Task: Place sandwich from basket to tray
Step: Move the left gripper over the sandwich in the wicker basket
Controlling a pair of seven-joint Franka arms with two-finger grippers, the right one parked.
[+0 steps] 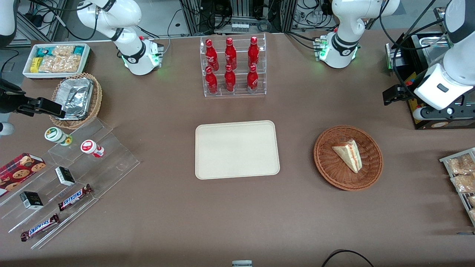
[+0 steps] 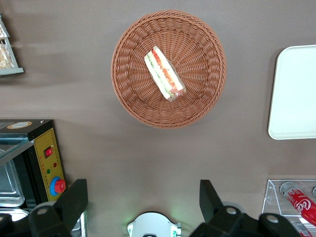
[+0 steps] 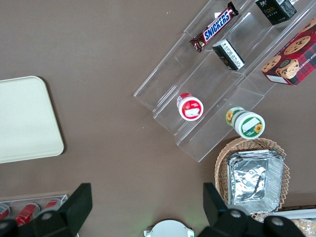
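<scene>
I see one brown tabletop [image 1: 237,215] carrying everything. On it is the single cream tray [image 1: 237,149], lying flat about midway along the table and bare on top. Farther from the front camera than the tray stands one clear acrylic rack [image 1: 234,66] with six red cola bottles [image 1: 230,52], three on each of two tiers. Toward the working arm's end sits one reddish-brown wicker basket [image 1: 348,157], near the tray but not touching it. One sandwich [image 1: 347,153] lies in the basket, a pale wedge; in the left wrist view its red and green filling [image 2: 166,74] faces up.

Toward the parked arm's end I count one stepped clear display [image 1: 70,185] holding two Snickers bars [image 1: 75,197], two small dark boxes [image 1: 64,175], two lidded cups [image 1: 91,148] and one cookie box [image 1: 20,167]. Near that end's corner farthest from the front camera sit one tan basket of foil trays [image 1: 76,98] and one white bin of snack packets [image 1: 56,59].

At the table edge on the working arm's end there is a wire rack of bagged pastries [image 1: 460,174]; I make out about three bags, though it is cut off.

My gripper [image 2: 143,202] hangs high above the table, well clear of the basket, over the stretch farther from the front camera than the basket. Its two fingers [image 2: 74,200] stand wide apart, holding nothing.
</scene>
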